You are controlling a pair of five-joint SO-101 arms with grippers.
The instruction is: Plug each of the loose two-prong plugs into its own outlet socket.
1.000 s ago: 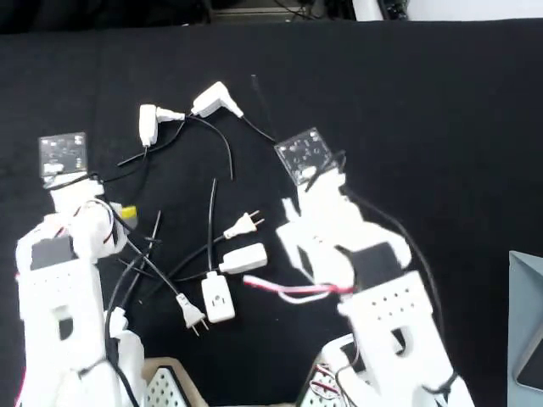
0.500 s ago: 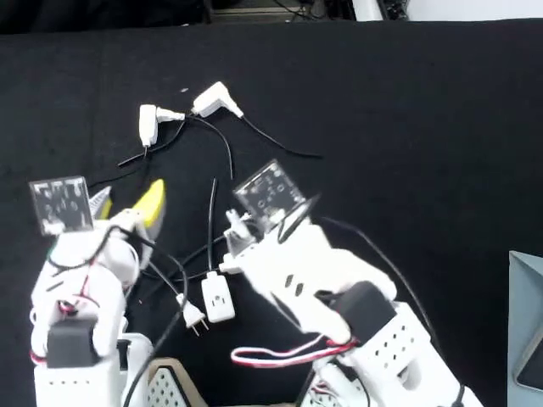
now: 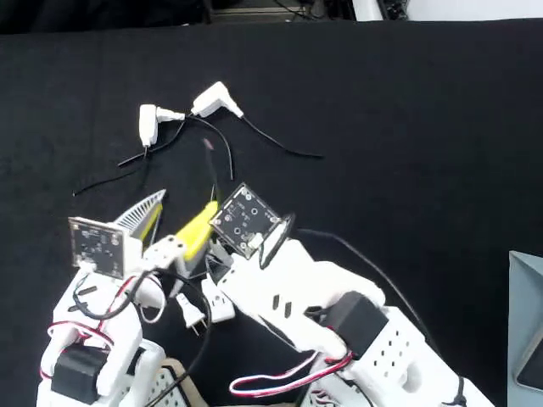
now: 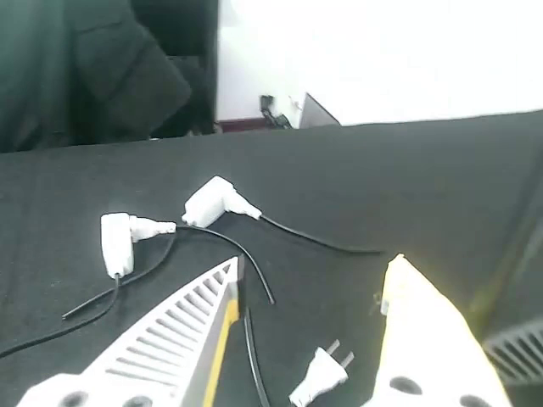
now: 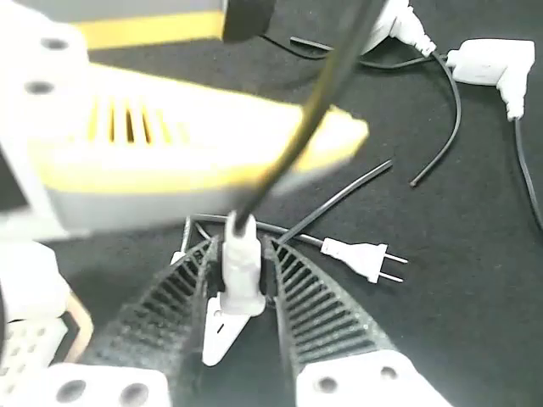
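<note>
The black worktop [image 3: 424, 127] carries all cords and fittings except those held by the right gripper. The right arm [image 3: 339, 314] extends from the near right edge toward the centre. The left arm [image 3: 93, 356] stands at the near left corner.

The left gripper [image 4: 314, 261] hangs above the worktop with its jaws released and set wide apart: one white ribbed, the other white with a yellow face. In the high view the left gripper [image 3: 187, 201] sits just beside the right arm's camera board.

The right gripper [image 5: 237, 246] is well above the worktop. Its black ribbed jaws are clenched on a white connector [image 5: 237, 284], which has a black cord leaving its far end.

Two white socket blocks [image 3: 216, 100] [image 3: 148, 123] lie near each other at the far left, each joined to a black cord.

One loose two-prong plug [image 4: 321, 377] lies on the worktop below the left gripper's gap, near the right gripper. A second two-prong plug [image 3: 193, 314] lies between the two arms, prongs toward the near edge.
</note>
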